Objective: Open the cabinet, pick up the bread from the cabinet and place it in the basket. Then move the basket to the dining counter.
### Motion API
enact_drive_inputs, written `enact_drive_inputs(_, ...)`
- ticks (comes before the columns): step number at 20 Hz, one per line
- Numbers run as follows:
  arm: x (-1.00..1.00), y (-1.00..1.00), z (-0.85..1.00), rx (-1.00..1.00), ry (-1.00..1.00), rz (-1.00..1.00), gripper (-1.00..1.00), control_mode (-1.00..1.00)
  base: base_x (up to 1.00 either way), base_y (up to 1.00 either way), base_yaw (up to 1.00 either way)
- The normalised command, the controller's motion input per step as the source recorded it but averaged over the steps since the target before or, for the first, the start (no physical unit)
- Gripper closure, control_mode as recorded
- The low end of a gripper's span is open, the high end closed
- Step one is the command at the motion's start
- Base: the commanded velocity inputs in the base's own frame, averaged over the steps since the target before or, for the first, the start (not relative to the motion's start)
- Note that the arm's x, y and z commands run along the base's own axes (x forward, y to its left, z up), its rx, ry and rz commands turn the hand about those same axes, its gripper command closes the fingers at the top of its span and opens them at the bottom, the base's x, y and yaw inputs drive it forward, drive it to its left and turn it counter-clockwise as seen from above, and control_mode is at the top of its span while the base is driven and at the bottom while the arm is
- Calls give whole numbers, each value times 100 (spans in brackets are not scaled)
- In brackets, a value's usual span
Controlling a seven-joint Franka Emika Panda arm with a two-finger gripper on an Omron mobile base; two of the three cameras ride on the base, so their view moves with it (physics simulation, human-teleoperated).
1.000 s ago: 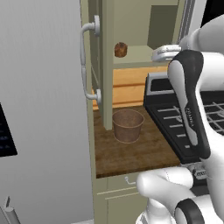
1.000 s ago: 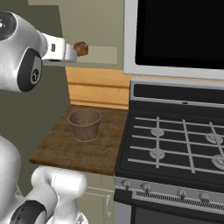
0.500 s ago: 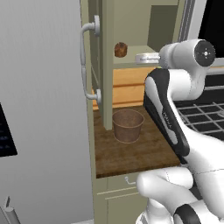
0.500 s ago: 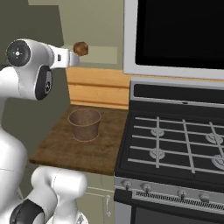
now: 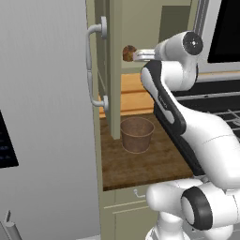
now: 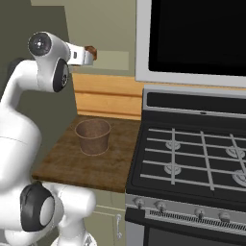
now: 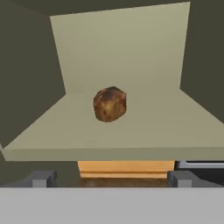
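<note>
The olive cabinet (image 5: 114, 70) stands open, its door swung out toward me with the curved silver handle (image 5: 92, 65) on the left. On its pale shelf (image 7: 144, 131) lies the bread (image 7: 110, 104), a small dark brown lump, also seen as bread (image 5: 128, 52) and bread (image 6: 92, 52). My gripper (image 7: 111, 178) is open and level with the shelf edge, just short of the bread and not touching it; gripper (image 5: 139, 55), gripper (image 6: 85, 55). The woven basket (image 5: 137, 134) stands upright and empty on the worktop below; basket (image 6: 93, 136). The dining counter is out of view.
A short dark wood worktop (image 5: 140, 164) carries the basket. A black gas stove (image 6: 192, 158) adjoins it on the right, with a microwave (image 6: 197, 33) above. A grey fridge (image 5: 42, 117) fills the left side. My arm's elbow hangs in front of the worktop.
The arm has swung left and the hand has moved toward the cabinet shelf, closing in on the bread. Bread, basket and door have stayed put; the jaws remain open.
</note>
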Motion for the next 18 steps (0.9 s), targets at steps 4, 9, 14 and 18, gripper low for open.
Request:
enact_drive_inputs(4,51,19,-1,0,0,0,-100,-100,0,0,0)
enact_drive_inputs(9,38,2,-2,0,1,0,-100,-100,0,0,0)
enact_drive_inputs(14,28,2,-11,0,8,0,-100,-100,0,0,0)
enact_drive_inputs(18,58,1,-23,0,6,0,-100,-100,0,0,0)
